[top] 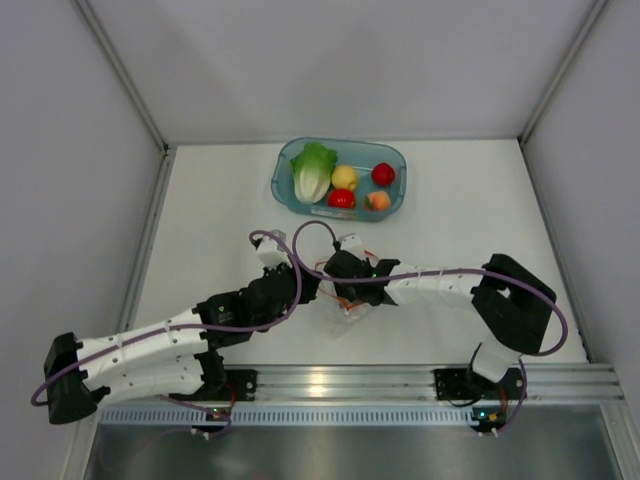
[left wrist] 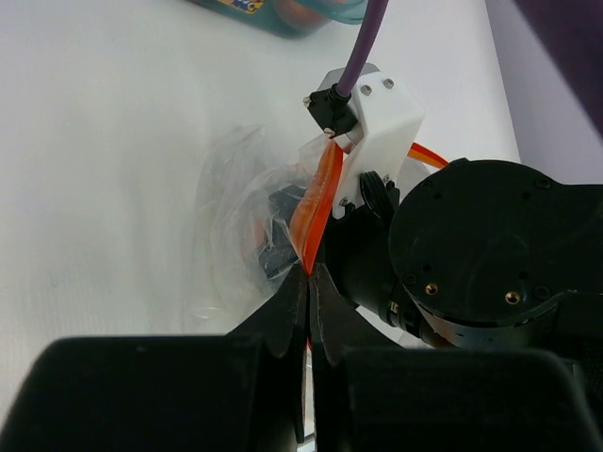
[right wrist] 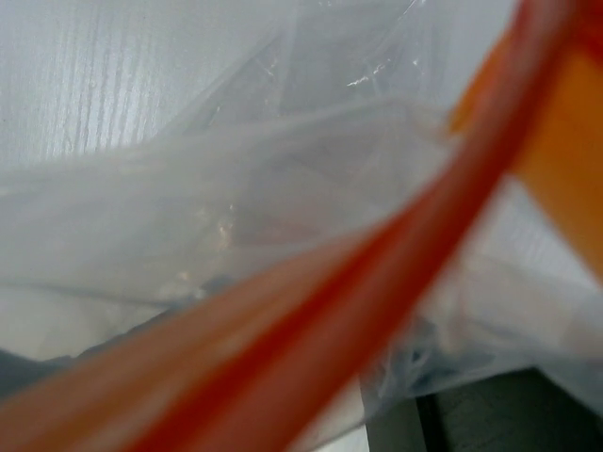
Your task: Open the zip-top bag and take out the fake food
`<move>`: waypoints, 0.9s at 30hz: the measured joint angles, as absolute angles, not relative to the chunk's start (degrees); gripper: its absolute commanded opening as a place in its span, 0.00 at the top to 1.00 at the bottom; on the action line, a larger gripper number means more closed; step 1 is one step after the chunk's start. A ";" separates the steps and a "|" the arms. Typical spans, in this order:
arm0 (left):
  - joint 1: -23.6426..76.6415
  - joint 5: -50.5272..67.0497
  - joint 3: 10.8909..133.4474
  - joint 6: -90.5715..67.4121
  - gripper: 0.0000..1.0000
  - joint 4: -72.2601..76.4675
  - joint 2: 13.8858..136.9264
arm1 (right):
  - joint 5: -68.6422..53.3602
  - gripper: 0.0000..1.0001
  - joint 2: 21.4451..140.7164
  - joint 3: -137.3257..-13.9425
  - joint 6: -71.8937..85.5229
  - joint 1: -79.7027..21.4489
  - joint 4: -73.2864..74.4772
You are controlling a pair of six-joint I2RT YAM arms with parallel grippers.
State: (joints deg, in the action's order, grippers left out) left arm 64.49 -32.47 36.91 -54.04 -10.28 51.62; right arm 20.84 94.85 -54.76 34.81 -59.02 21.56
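Left wrist view: the left gripper (left wrist: 306,273) pinches shut on the zip strip (left wrist: 318,202) of the zip-top bag (left wrist: 236,217), which billows toward 10 o'clock. Whether the right gripper (top: 342,278) holds anything cannot be told. At 12 o'clock, fake food (top: 313,172) lies in a teal bin (top: 283,195), whose sticker (left wrist: 243,5) is unreadable.

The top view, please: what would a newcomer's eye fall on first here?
First the bright fake food, a lettuce beside red and yellow pieces, in the teal bin at the far side of the table. Next, mid-table, the clear bag, its orange strip pinched in the left claw.
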 measured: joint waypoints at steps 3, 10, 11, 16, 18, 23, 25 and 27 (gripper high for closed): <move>64.55 -32.56 36.91 -53.91 1.00 -10.28 51.62 | 20.86 0.57 94.61 -54.74 35.11 -59.05 21.63; 64.58 -33.12 36.91 -53.65 1.00 -10.28 51.62 | 21.10 0.58 86.85 -54.96 35.05 -61.28 25.19; 64.58 -33.21 36.91 -53.56 1.00 -10.28 51.62 | 21.15 0.58 85.45 -55.29 34.96 -61.89 26.00; 64.58 -34.04 36.91 -53.04 1.00 -10.28 51.62 | 21.08 0.59 79.77 -58.02 34.28 -64.53 28.56; 64.58 -34.48 36.91 -52.73 1.00 -10.31 51.62 | 20.60 0.59 77.45 -59.00 33.87 -65.21 29.21; 64.58 -35.92 36.91 -52.27 1.00 -10.41 51.62 | 17.50 0.59 72.10 -60.84 31.97 -65.78 30.20; 64.58 -36.64 36.91 -52.23 1.00 -10.59 51.62 | 16.23 0.59 70.24 -61.95 31.03 -65.78 30.98; 64.58 -37.65 36.93 -52.12 1.00 -10.85 51.62 | 15.35 0.59 68.55 -63.66 30.06 -65.78 31.97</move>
State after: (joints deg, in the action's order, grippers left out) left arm 64.58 -37.65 36.93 -52.12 -10.85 51.62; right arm 15.35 68.55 -63.66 30.06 -65.78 31.97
